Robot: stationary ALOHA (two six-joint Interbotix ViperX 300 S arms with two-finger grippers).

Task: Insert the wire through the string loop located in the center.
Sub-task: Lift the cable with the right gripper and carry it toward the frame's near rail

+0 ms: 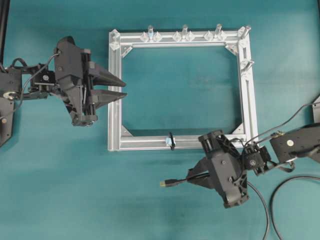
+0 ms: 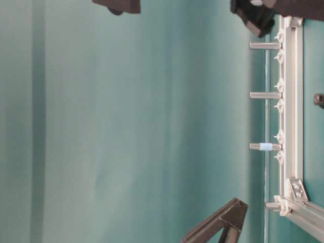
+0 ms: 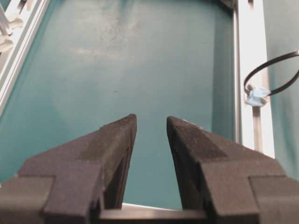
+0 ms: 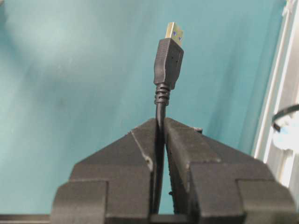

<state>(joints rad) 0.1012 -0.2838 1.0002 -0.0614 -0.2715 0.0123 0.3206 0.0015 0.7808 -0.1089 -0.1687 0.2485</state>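
**Wire in grip, not yet threaded**

Wire [image 4: 161,105] is clamped in my right jaws [image 4: 161,128] just behind the plug [image 1: 163,184], which sticks out past the tips. Landmark is the frame [image 1: 115,100]: plug sits outside its near bar, out over the counter [image 1: 60,190], pointing along the bar rather than at it. String loop [image 1: 171,140] is on that near bar, about mid-length, standing across it, near the plug and a little to one side.

My left jaws [image 1: 120,89] are apart, holding nothing, tips over the frame's left bar.

Step as I read it: alignment before insertion. Next move likely needs the plug turned to face the loop's opening, brought level with it, then pushed straight through.

Count: one wire held, one loop, one frame, two grippers, a second black cable [image 1: 285,192] off the frame's right corner.
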